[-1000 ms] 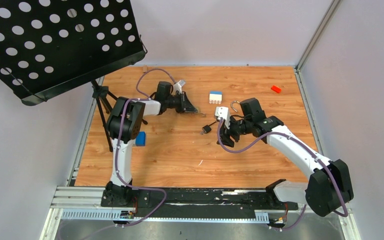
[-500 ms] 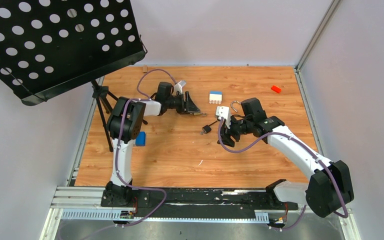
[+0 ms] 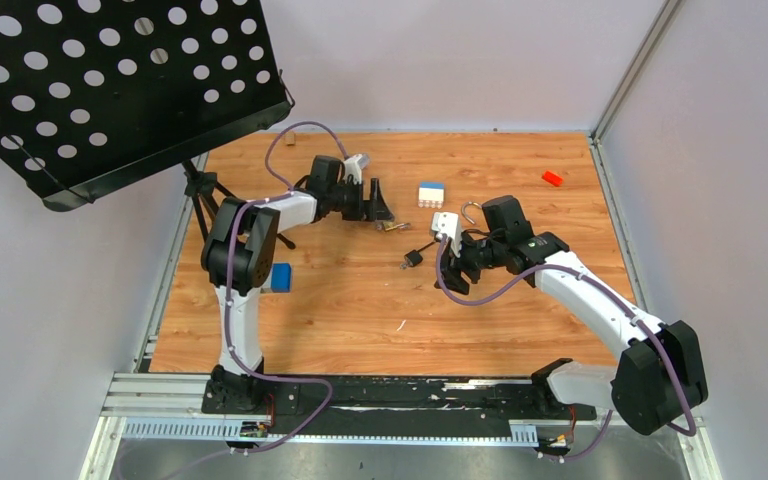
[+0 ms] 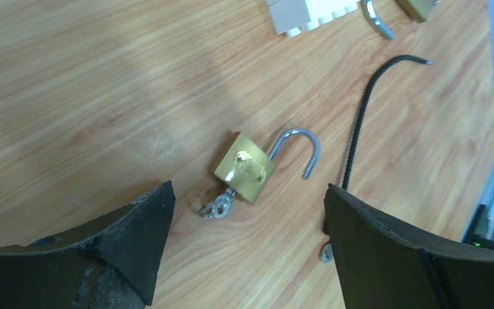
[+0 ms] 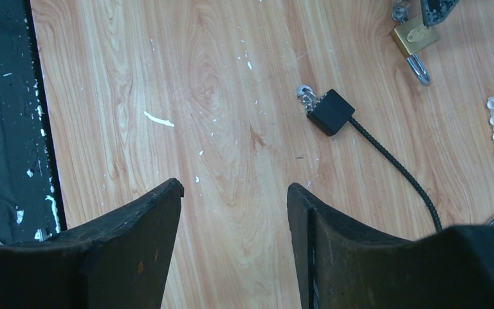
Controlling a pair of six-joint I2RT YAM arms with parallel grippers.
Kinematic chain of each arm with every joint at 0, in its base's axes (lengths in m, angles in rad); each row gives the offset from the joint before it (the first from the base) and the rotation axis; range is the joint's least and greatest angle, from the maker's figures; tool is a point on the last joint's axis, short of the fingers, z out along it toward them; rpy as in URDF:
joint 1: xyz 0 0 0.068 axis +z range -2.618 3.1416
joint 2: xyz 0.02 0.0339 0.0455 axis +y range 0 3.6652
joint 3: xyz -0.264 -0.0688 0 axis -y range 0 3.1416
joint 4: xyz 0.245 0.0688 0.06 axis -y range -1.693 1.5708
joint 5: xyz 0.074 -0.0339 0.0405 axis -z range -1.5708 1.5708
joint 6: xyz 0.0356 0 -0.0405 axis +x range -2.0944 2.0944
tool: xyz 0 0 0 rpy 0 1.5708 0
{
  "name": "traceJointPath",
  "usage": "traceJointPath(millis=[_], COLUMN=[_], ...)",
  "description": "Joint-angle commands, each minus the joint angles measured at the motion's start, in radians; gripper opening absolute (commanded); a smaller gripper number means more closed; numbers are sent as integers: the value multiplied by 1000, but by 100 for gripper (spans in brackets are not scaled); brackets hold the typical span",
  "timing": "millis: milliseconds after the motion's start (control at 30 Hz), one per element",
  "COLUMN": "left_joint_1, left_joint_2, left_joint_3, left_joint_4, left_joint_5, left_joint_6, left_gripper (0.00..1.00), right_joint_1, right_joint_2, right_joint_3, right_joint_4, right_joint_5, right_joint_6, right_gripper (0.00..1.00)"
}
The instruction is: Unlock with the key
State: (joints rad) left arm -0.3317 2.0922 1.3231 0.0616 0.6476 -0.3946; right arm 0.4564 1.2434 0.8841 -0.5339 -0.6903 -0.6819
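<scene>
A small brass padlock [image 4: 246,166] lies flat on the wood with its steel shackle [image 4: 298,147] swung open. The key [image 4: 217,206], tiny and grey, sticks out of the padlock's bottom end. My left gripper [image 4: 249,188] hovers over them, open wide, touching neither. In the top view the padlock [image 3: 392,227] lies just right of the left gripper [image 3: 373,210]. My right gripper [image 5: 235,190] is open over bare wood with nothing between its fingers; the same padlock [image 5: 413,37] shows at that view's top right.
A black cable with a blocky black end [image 5: 331,111] lies between the arms, a small grey metal piece [image 5: 305,95] at the block. A white-and-blue brick [image 3: 431,193], a bigger padlock's shackle [image 3: 470,212], a red brick [image 3: 552,178], a blue block [image 3: 280,277] and a music stand [image 3: 110,80] are around.
My left gripper has gone from shut to wide open and pulled back slightly; the padlock with the key now lies free on the wood. The right arm has barely moved.
</scene>
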Motion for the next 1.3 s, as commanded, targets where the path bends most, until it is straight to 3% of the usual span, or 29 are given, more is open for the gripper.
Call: traceJointPath(millis=[0,200,333,400,433,667,933,1067,1167,1267], left_joint_1=[7,1,-41,-77,-90,-116,-116,-116,-111,-91], left_joint_2=[-90,-252,-392,-468,-508,-843,-1169,-1346,-1396,-1449], left_joint_3=[14,-96,-216,-293,-331,-526,-581,-609,-592,-593], left_joint_4=[-124,-125,-104,-89,-78,-86,-282,-310,-354,-371], left_joint_5=[-122,-203,-271,-308,-313,-324,-366,-523,-673,-719], left_joint_6=[147,280,416,485,516,643,763,702,671,647], left_gripper=[94,100,100,100,100,100,100,100,100,100], right_joint_1=[-10,-66,-112,-131,-140,-157,-170,-175,-177,-178], right_joint_2=[-25,-74,-114,-134,-143,-213,-332,-412,-470,-526], right_joint_3=[9,6,5,8,10,-21,-72,-101,-137,-171], right_joint_4=[40,96,112,109,108,104,48,58,107,150], right_joint_5=[22,108,139,143,153,327,386,451,567,630], right_joint_6=[34,112,143,151,158,250,253,289,354,407], right_gripper=[63,72,85,98,100,100,100,100,100,100])
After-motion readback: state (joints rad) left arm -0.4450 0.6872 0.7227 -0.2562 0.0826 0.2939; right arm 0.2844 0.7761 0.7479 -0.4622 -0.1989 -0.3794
